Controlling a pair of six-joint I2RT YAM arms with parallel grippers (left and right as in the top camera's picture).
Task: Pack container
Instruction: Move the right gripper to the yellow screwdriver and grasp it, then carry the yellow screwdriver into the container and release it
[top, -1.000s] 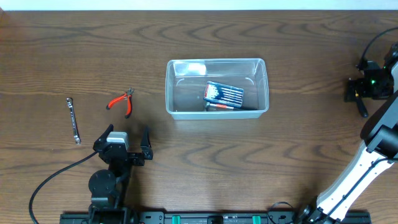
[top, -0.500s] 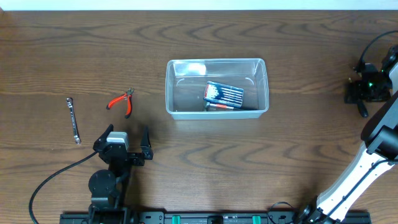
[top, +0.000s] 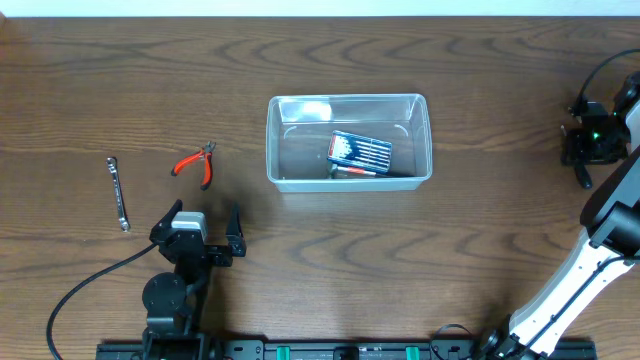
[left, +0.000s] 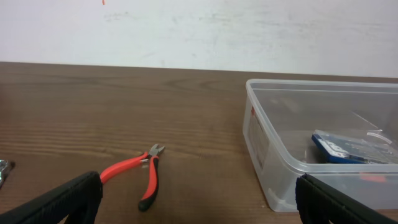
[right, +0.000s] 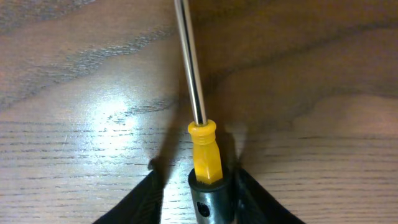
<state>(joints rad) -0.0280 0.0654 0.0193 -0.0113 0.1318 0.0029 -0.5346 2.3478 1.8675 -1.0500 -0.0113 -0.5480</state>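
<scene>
Right gripper (right: 200, 184), overhead 3 o'clock, clenches yellow-collared steel-shaft screwdriver (right: 204, 149). Shaft could pivot in transit, striking clear plastic rectangular container (top: 348, 97) rim. Left gripper (top: 201, 218) released.

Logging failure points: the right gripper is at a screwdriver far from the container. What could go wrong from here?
1. The right gripper flanks the screwdriver handle with the long shaft sticking out ahead; it could pivot or slip when lifted.
2. The blue package lies in the container, so the screwdriver may land propped on it.
</scene>
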